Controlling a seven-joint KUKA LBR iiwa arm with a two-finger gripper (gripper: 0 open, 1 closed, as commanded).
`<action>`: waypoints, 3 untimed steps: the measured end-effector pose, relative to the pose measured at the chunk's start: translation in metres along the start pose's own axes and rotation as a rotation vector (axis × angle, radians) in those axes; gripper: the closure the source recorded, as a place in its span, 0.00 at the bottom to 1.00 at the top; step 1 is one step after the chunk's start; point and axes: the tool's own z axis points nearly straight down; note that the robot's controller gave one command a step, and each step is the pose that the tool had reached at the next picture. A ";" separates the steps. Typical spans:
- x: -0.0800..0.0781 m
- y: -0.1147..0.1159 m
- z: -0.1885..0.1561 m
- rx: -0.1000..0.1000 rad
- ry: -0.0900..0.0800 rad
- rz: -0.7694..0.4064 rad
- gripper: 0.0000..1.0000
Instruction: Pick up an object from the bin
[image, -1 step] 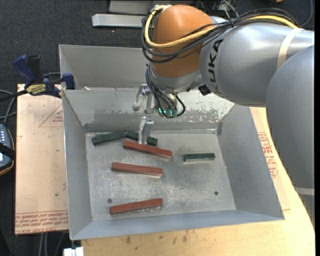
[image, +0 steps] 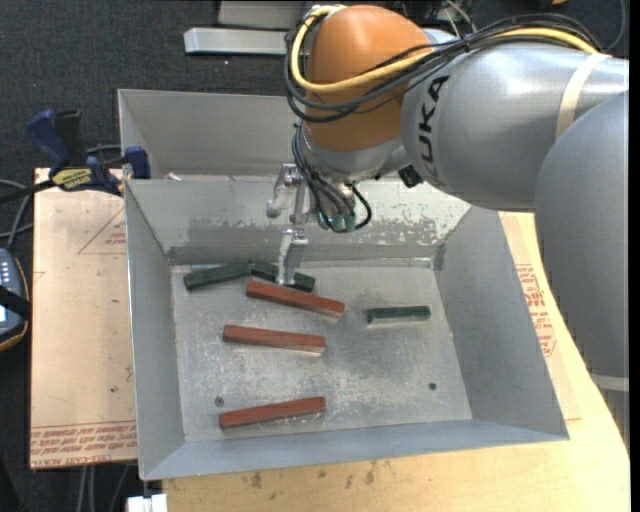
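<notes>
A short dark green bar lies at the back of the bin floor, near the middle, and the jaws come straight down onto or just above it; whether they touch it cannot be told. Whether the jaws are spread or pressed together cannot be told either. Just in front of that bar, touching or nearly touching it, a red-brown bar lies at a slight slant. To the left, end to end with the short bar, is a longer dark green bar.

Further forward lies a second red-brown bar with a pale edge, and near the front wall a third red-brown bar, well apart from the others. A lone dark green bar lies off to the right.

The grey metal bin has sloping walls and a scuffed, speckled floor. Above it looms the silver robot arm, with an orange cover and yellow cables at its wrist. Behind the bin is dark carpet-like floor.
</notes>
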 end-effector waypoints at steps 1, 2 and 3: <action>0.009 -0.006 0.051 -0.001 -0.006 -0.009 0.00; 0.017 -0.024 0.127 -0.001 -0.003 0.026 0.00; 0.003 -0.042 0.145 -0.006 -0.028 0.117 1.00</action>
